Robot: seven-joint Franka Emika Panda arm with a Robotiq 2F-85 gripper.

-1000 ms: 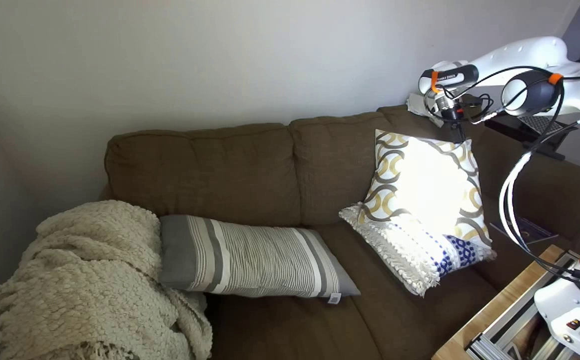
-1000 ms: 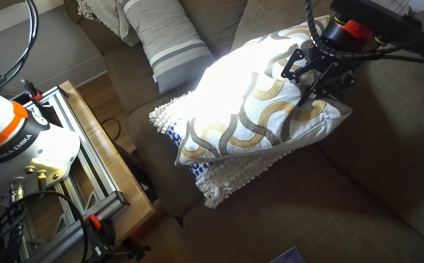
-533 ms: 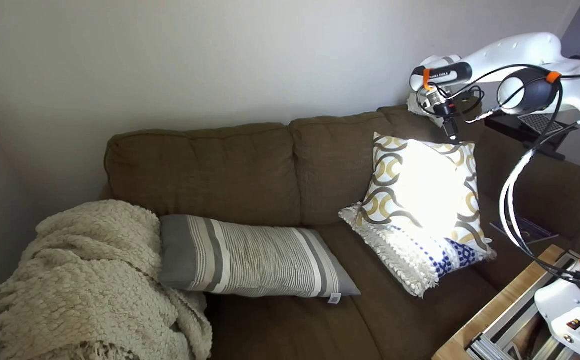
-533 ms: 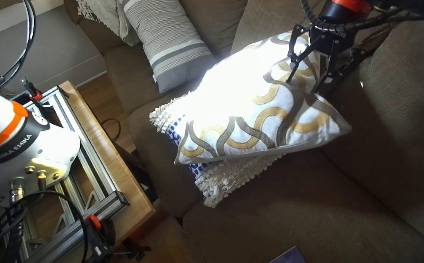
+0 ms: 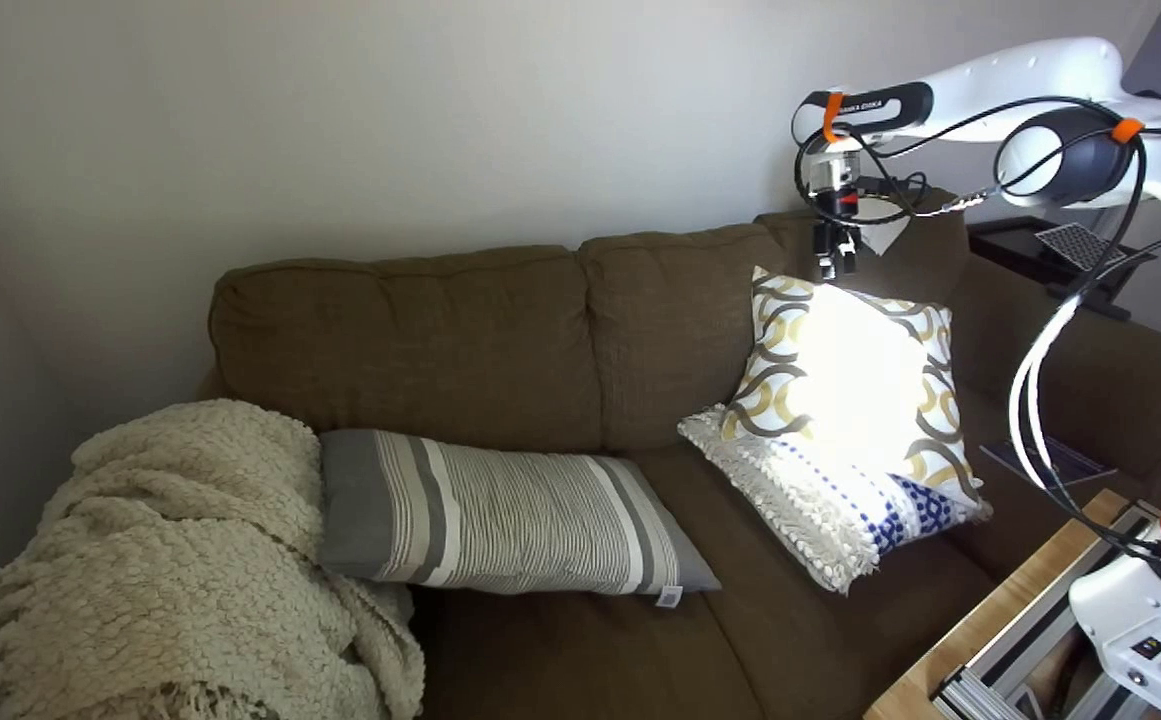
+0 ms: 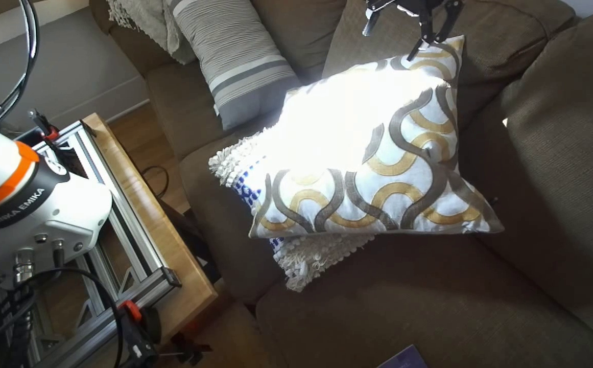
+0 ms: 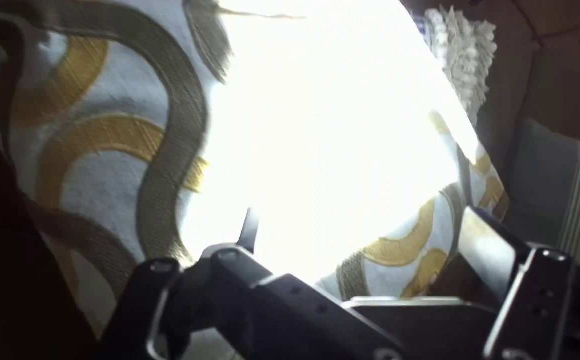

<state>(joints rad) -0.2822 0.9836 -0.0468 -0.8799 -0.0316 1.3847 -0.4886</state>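
Now our gripper (image 6: 389, 46) hangs spread and empty near the far edge of the patterned cushion (image 6: 378, 156), which lies over the fringed cushion (image 6: 317, 258); for a good grip, we should probably straddle this edge squarely.

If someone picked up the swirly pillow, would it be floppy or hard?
The swirly pillow would probably squish and flop a bit, since its cloth looks creased near a corner. Being a fabric cushion, it's likely light for its size. Pushed, it might slide, because it rests partly on the fringed pillow.
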